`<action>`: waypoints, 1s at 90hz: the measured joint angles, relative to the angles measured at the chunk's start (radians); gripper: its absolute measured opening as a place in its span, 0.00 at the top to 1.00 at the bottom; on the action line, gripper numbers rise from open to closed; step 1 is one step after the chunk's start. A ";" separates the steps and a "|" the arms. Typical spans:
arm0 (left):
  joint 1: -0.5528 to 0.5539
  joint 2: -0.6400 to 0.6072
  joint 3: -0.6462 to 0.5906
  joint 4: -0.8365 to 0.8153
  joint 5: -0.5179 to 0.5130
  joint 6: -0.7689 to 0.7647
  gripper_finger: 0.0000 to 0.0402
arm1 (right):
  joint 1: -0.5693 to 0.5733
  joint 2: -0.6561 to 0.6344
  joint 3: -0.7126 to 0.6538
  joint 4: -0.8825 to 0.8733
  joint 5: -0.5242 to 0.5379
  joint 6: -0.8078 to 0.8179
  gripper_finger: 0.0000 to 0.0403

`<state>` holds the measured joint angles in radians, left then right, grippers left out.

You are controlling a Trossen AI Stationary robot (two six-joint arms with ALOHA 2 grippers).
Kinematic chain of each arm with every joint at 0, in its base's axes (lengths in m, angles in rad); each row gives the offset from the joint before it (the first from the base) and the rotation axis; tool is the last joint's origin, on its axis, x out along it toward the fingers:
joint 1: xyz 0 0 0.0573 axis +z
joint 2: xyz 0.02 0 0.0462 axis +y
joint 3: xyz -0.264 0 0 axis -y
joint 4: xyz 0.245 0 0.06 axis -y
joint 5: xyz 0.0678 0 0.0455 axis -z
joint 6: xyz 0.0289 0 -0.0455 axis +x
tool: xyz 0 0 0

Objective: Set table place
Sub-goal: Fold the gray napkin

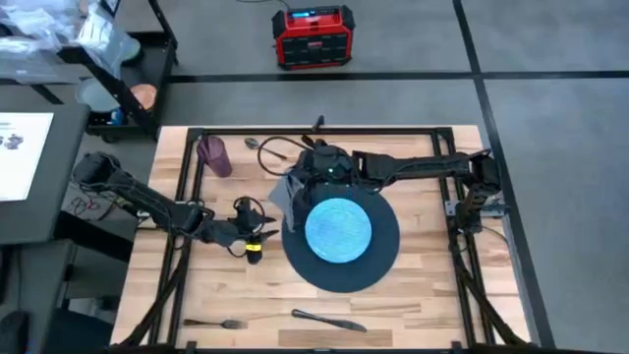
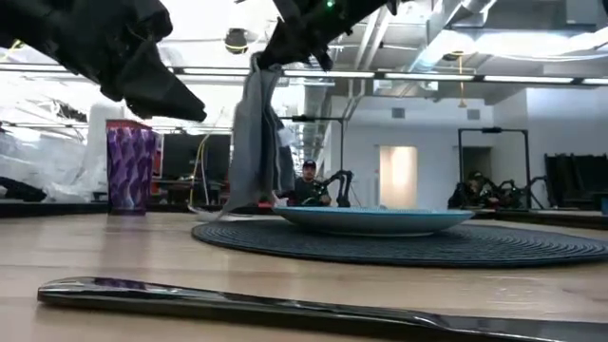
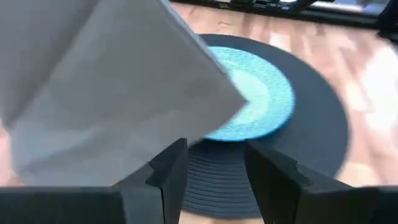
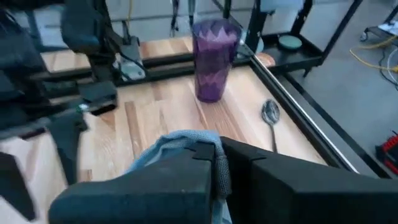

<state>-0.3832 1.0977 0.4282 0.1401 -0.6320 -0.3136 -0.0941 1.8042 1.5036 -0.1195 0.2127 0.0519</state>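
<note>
Right gripper (image 4: 214,165) jaws clamp the napkin (image 2: 256,142) above the place (image 1: 383,258) edge; left gripper (image 3: 214,180) jaws open beside it.

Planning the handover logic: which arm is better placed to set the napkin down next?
Right. The right gripper is shut on the grey napkin, hanging beside the mat. The left gripper, jaws open, holds nothing.

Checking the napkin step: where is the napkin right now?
The napkin hangs over the table, pinched in the right claw, at the mat's left rear edge beside the plate, with the cup farther left.
</note>
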 joint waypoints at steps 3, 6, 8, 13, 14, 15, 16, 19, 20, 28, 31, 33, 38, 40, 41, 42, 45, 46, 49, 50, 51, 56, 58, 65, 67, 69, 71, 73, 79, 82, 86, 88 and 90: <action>0.002 0.000 0.000 0.000 -0.012 0.021 0.64 | 0.000 0.000 0.000 0.014 -0.003 0.001 1.00; 0.003 0.000 0.000 0.000 -0.025 0.042 0.64 | 0.000 0.000 0.000 0.026 -0.004 0.001 1.00; 0.004 0.000 0.000 0.000 -0.029 0.056 0.64 | 0.000 0.000 0.000 0.033 -0.005 0.001 1.00; 0.003 0.000 0.000 0.000 -0.037 0.086 0.64 | -0.004 0.000 0.000 0.051 -0.004 0.001 1.00; 0.003 0.000 0.000 0.000 -0.038 0.091 0.64 | -0.005 0.000 0.000 0.055 -0.004 0.001 1.00; 0.003 0.000 0.000 0.000 -0.039 0.096 0.64 | -0.006 0.000 0.000 0.059 -0.004 0.001 1.00; 0.003 0.000 0.000 0.000 -0.040 0.099 0.64 | -0.006 0.000 0.000 0.063 -0.005 0.001 1.00; 0.003 0.000 0.000 0.000 -0.041 0.109 0.64 | -0.009 0.000 0.000 0.075 -0.004 0.001 1.00; 0.003 0.000 0.000 0.000 -0.043 0.112 0.64 | -0.010 0.000 0.000 0.080 -0.005 0.001 1.00; 0.003 0.000 0.000 0.000 -0.074 0.137 0.64 | -0.016 0.000 0.003 0.116 -0.004 0.008 1.00; 0.003 0.000 0.000 0.001 -0.084 0.149 0.64 | -0.020 0.000 0.011 0.116 -0.004 0.013 1.00; 0.003 0.000 0.000 0.002 -0.092 0.157 0.64 | -0.021 0.000 0.016 0.116 -0.004 0.016 1.00; 0.003 0.000 0.000 0.010 -0.101 0.179 0.64 | -0.022 0.000 0.030 0.119 -0.003 0.019 1.00; 0.003 0.000 0.000 0.015 -0.102 0.187 0.64 | -0.023 0.000 0.034 0.120 -0.003 0.019 1.00; 0.003 0.000 0.000 0.017 -0.103 0.191 0.64 | -0.025 0.000 0.037 0.121 -0.003 0.019 1.00; 0.003 0.000 0.000 0.020 -0.104 0.195 0.64 | -0.026 0.000 0.039 0.123 -0.003 0.019 1.00; 0.003 0.000 0.000 0.030 -0.111 0.206 0.64 | -0.028 0.000 0.044 0.128 -0.003 0.020 1.00; 0.003 0.000 0.000 0.033 -0.115 0.211 0.64 | -0.028 0.000 0.046 0.130 -0.003 0.020 1.00; 0.003 0.000 0.000 0.047 -0.128 0.226 0.64 | -0.028 0.000 0.050 0.132 -0.003 0.020 1.00; 0.003 0.000 0.000 0.053 -0.132 0.232 0.64 | -0.028 0.000 0.052 0.132 -0.003 0.019 1.00; 0.003 0.000 0.000 0.059 -0.134 0.238 0.64 | -0.028 0.000 0.054 0.132 -0.003 0.019 1.00; 0.004 0.000 0.000 0.087 -0.151 0.274 0.64 | -0.031 0.000 0.066 0.131 -0.004 0.019 1.00; 0.004 0.000 0.000 0.100 -0.158 0.289 0.64 | -0.032 0.000 0.071 0.129 -0.004 0.019 1.00; 0.004 0.000 0.000 0.142 -0.180 0.344 0.64 | -0.034 0.000 0.085 0.123 -0.004 0.011 1.00; 0.005 0.000 0.000 0.152 -0.183 0.356 0.64 | -0.034 0.000 0.089 0.121 -0.004 0.005 1.00; 0.005 0.000 0.000 0.158 -0.185 0.366 0.64 | -0.034 0.000 0.090 0.119 -0.004 0.003 1.00; 0.005 0.000 0.000 0.162 -0.187 0.372 0.64 | -0.034 0.000 0.093 0.112 -0.004 0.002 1.00; 0.005 0.000 0.000 0.162 -0.189 0.373 0.64 | -0.034 0.000 0.095 0.105 -0.004 0.000 1.00; 0.005 0.000 0.000 0.162 -0.191 0.373 0.64 | -0.034 0.000 0.106 0.072 -0.005 -0.003 1.00; 0.005 0.000 0.000 0.161 -0.192 0.372 0.64 | -0.033 0.000 0.114 0.042 -0.005 -0.006 1.00; 0.005 0.000 0.000 0.157 -0.192 0.360 0.64 | -0.033 0.000 0.129 -0.010 -0.003 -0.008 1.00; 0.005 0.000 0.000 0.154 -0.192 0.352 0.64 | -0.033 0.000 0.136 -0.040 0.000 -0.009 1.00; 0.005 0.000 0.000 0.150 -0.192 0.344 0.64 | -0.033 0.000 0.143 -0.075 0.005 -0.010 1.00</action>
<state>-0.3782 1.0977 0.4282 0.2900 -0.8241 0.0303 -0.1268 1.8044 1.6465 -0.1940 0.2172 0.0423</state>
